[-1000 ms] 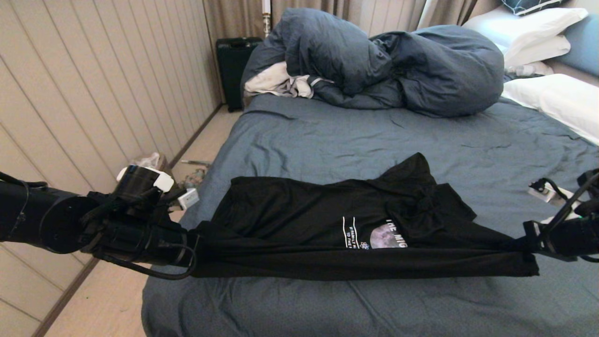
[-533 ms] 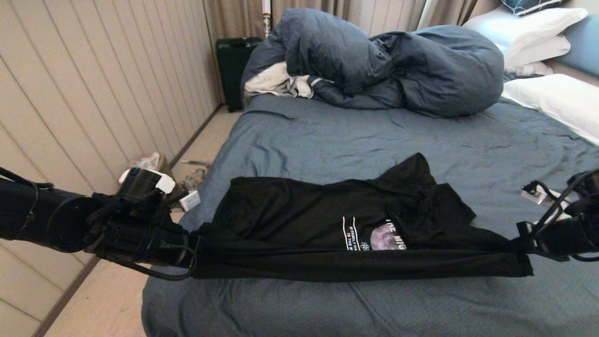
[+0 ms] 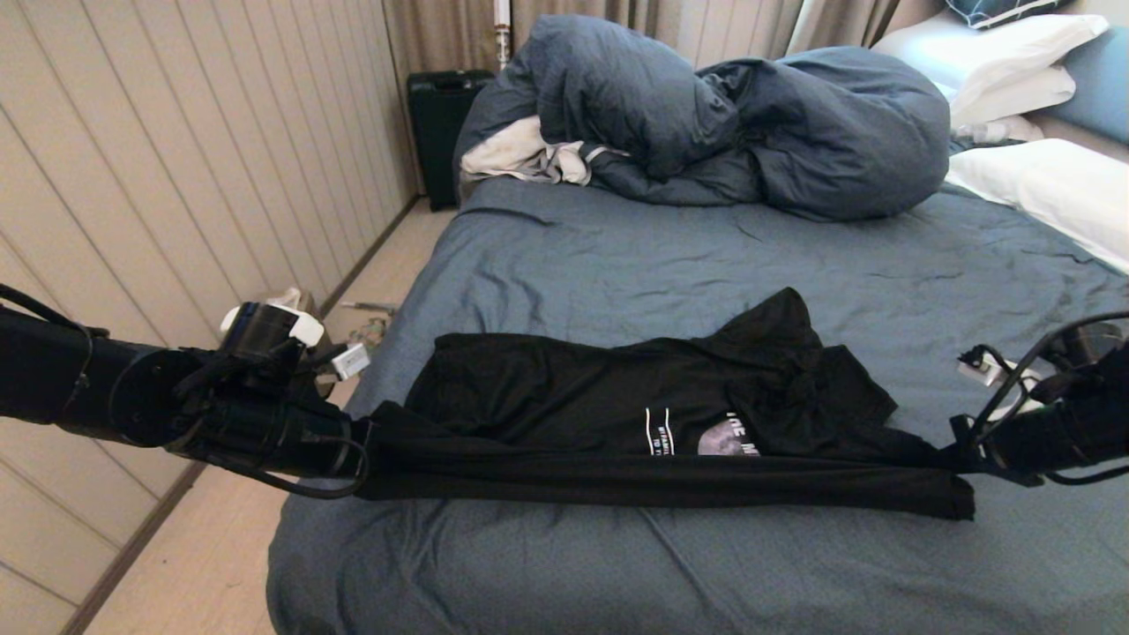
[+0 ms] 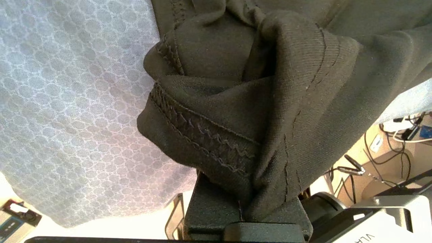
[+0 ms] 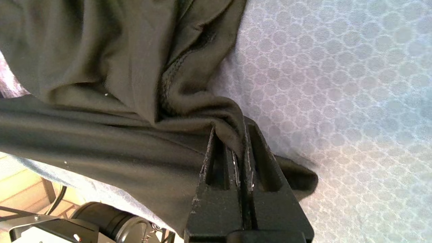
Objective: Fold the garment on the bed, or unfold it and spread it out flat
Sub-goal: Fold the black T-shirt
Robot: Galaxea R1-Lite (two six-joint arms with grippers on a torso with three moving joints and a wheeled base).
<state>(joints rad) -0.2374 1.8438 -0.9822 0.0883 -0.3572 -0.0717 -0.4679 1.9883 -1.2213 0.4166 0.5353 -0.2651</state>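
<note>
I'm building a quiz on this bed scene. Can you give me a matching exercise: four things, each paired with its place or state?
Things:
1. garment
2. duvet
3. left claw
4. right claw

States:
A. heaped at the bed's far end
B. clamps the T-shirt's left end
C. stretched between both claws
D. clamps the T-shirt's right end

Pairs: 1-C, 2-A, 3-B, 4-D

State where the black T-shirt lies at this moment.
In the head view, the T-shirt lies across the bed's near edge, between the left gripper and right gripper.
</note>
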